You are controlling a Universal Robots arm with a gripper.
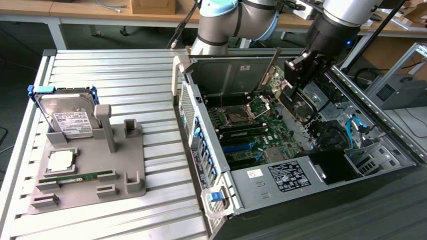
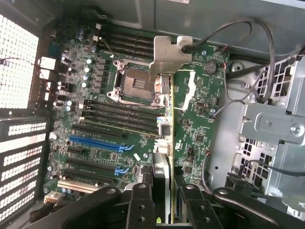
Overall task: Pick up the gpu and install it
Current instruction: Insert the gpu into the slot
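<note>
You see the tool pinching the gpu between its two fingers, the card held on edge over the motherboard inside the open computer case, silver bracket away from the tool, the hard drive well apart at the exterior view's left.

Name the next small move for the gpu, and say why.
Probably carry the gpu across toward the blue slot: the gripper holds it clear above the motherboard, beside the CPU socket, not over the slot.
</note>
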